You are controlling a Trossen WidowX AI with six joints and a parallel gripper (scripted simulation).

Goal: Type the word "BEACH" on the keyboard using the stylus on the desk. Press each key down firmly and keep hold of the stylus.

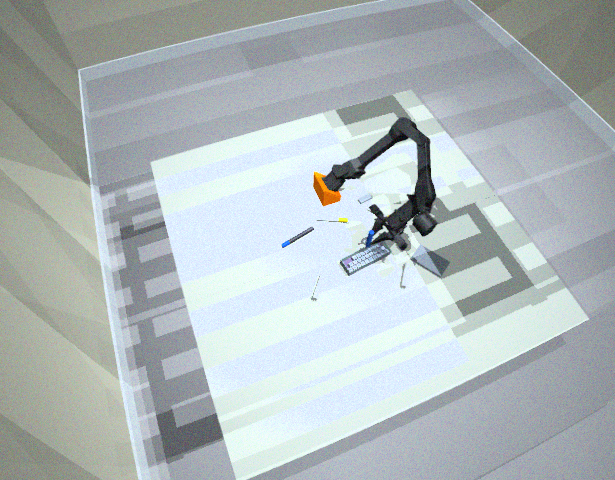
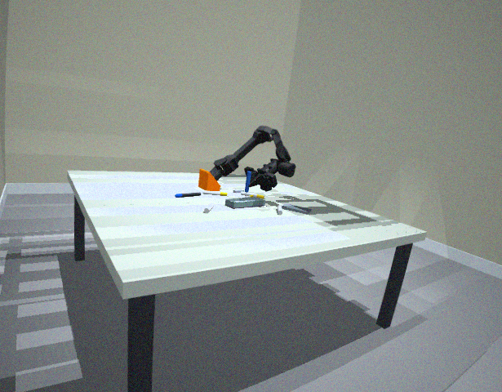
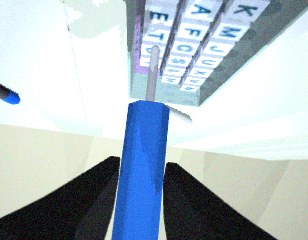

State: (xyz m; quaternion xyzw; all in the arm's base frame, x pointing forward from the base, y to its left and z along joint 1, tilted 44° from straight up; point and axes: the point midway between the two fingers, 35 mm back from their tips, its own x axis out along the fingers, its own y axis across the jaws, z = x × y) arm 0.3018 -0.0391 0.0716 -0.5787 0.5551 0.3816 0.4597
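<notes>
1 bench (image 1: 297, 387) (image 2: 179, 257); edges & corners named per top view. 1 arm (image 1: 423, 160) (image 2: 242, 149), its 1 orange base block (image 1: 325, 196) (image 2: 207, 180) standing approx. mid-bench, nearer the back edge than the front one. 1 gripper (image 1: 373, 227) (image 2: 248, 177) (image 3: 142, 169), 2 fingers, jaws pinching the 1 blue stylus (image 1: 369, 238) (image 2: 247, 181) (image 3: 143, 175), approx. upright, grey tip down. Tip appears over the kbd keys nr T & D; can't tell if touching.

1 kbd (image 1: 364, 259) (image 2: 244, 203) (image 3: 166, 93) lies flat nr bench centre, front-edge side of the base, well in from all 4 corners. 1 black marker (image 1: 298, 236) (image 2: 188, 194) (image 3: 5, 93) w/ blue end, on the left-edge side of the kbd. 2 yellow-handled tools (image 1: 342, 220) (image 2: 222, 193), back-edge side of kbd; 1 partly hidden by arm in top view. 2 thin pale sticks (image 1: 317, 287) (image 2: 208, 208) toward the front edge, 1 on the left-edge side, 1 on the right-edge side. 1 grey plate (image 1: 432, 262) (image 2: 296, 208), right-edge side of kbd. 1 small pale block (image 1: 364, 198) (image 2: 237, 191) nr base.
</notes>
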